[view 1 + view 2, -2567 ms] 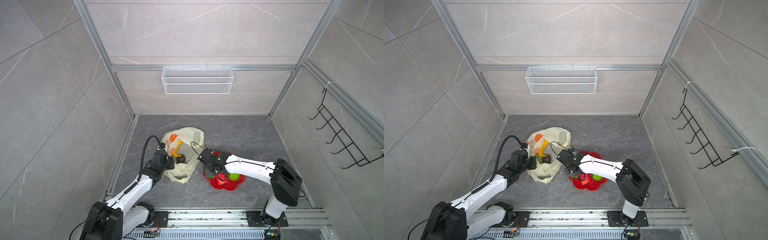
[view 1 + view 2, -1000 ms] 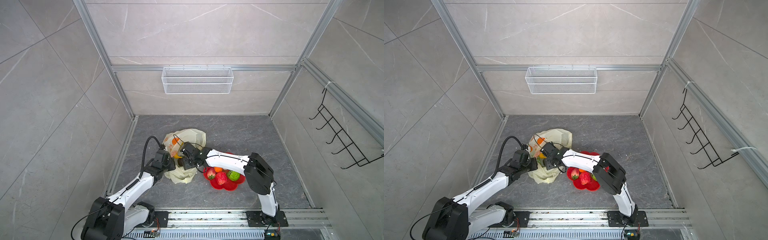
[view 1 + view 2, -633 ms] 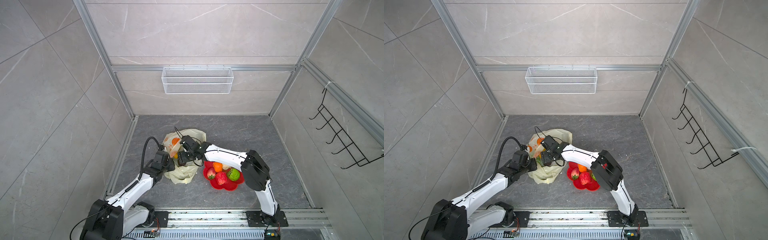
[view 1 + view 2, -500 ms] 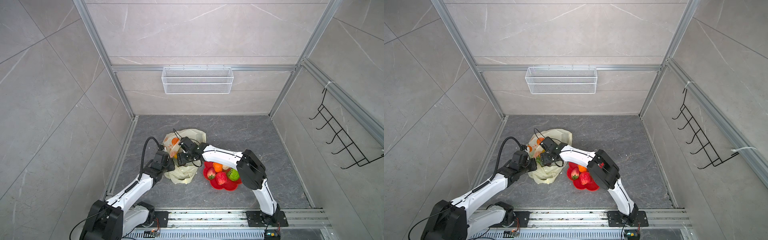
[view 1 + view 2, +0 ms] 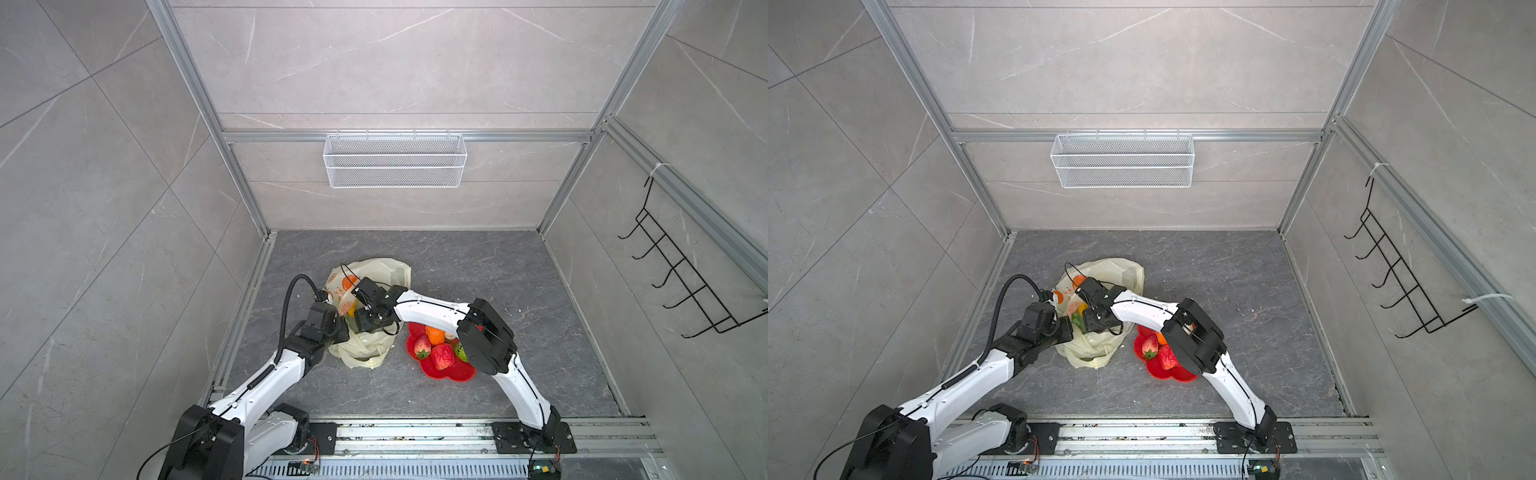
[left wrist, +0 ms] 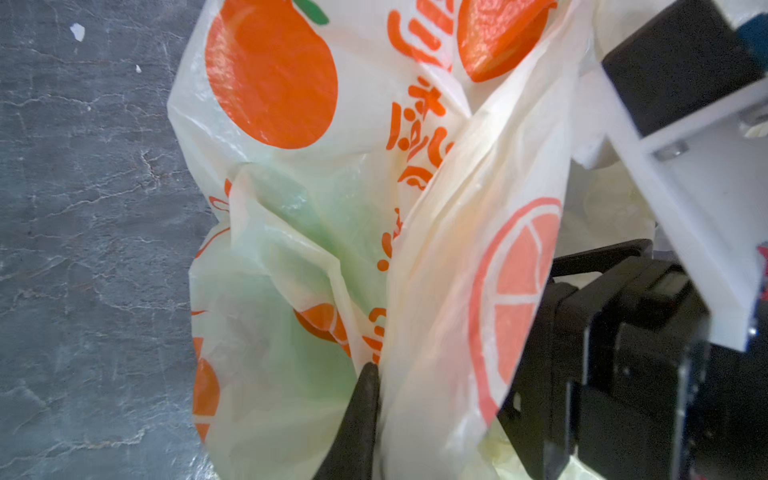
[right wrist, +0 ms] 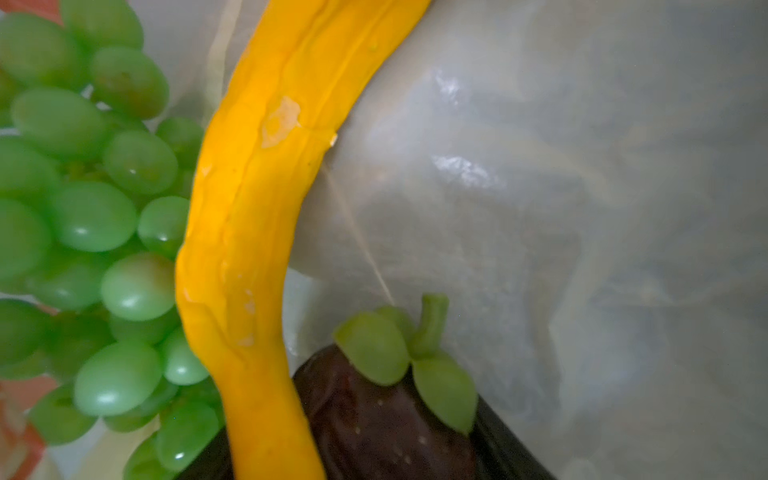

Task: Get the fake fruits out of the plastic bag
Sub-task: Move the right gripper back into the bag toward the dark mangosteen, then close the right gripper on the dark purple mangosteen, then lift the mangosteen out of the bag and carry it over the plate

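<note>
Left pincer (image 5: 340, 330): clenched on a gathered fold of the plastic bag (image 5: 376, 270), on the bag's side toward the worktop's (image 5: 478, 270) left edge, holding the mouth up.
Right pincer (image 5: 358, 323): reached down into the bag's mouth. Its wrist view gives no clear look at the fingertips, so released or grasping cannot be told.
Bag: lies left of the worktop's centre, just beside the red flower-shaped dish (image 5: 446, 376).
Fruit in bag: banana (image 7: 257, 232), touching green grapes (image 7: 91, 216) along one side. A dark fruit with a green calyx (image 7: 374, 415) sits at its end.
Fruit out: orange (image 5: 434, 333), strawberry (image 5: 422, 347), red bumpy fruit (image 5: 441, 357) and green bumpy fruit (image 5: 459, 349), all in the dish.
Risk, crowding: the three fruits touch, so closing there may catch two at once or snag the film.
Risk, slip: the banana is glossy and curved, so an off-centre grip may let it twist out.
Risk, bag: the film is thin, so a snagged lift could tug it from the left pincer and collapse the mouth.
Risk, dish: the right arm's elbow hangs over the dish, so a low swing out could knock the fruit.
</note>
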Motion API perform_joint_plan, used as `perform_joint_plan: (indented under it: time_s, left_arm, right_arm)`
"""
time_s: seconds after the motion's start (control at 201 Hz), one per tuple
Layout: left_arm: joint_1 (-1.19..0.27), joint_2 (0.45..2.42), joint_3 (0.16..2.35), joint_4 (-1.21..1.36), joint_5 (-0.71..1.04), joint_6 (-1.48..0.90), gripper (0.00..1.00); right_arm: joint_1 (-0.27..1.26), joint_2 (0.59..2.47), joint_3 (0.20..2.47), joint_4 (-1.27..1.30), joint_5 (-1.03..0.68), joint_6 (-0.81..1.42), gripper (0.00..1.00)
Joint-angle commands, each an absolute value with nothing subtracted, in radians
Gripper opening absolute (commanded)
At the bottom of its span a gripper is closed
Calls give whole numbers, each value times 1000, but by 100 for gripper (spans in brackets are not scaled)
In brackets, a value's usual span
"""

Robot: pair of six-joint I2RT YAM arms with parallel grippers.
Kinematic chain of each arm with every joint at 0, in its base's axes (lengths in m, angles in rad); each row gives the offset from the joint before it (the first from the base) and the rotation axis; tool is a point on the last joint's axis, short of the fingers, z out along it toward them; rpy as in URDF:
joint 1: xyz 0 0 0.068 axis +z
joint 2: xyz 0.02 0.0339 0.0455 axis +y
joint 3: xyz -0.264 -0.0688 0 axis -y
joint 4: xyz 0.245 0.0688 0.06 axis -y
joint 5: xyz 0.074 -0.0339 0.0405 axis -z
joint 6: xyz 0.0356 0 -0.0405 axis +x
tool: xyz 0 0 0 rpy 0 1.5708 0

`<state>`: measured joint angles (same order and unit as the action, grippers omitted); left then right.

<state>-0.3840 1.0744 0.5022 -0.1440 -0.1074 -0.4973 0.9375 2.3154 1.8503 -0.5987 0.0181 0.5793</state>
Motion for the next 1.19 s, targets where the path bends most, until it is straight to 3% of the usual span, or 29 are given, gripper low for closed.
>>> perform_joint_plan:
  time_s: [0.0, 0.239, 0.722, 1.19]
  left_arm:
    - [-387, 1064, 502, -125, -131, -483, 12]
    - [-387, 1067, 502, -121, -130, -483, 12]
    - [-387, 1104, 520, -121, -120, -473, 13]
    - [-387, 1094, 516, -124, -105, -466, 13]
  right_arm:
    - [943, 2291, 1842, -654, 73, 595, 62]
    - [940, 2176, 1734, -591, 131, 601, 57]
    - [940, 2072, 1725, -587, 173, 583, 57]
    - [937, 1700, 1464, -713, 327, 567, 58]
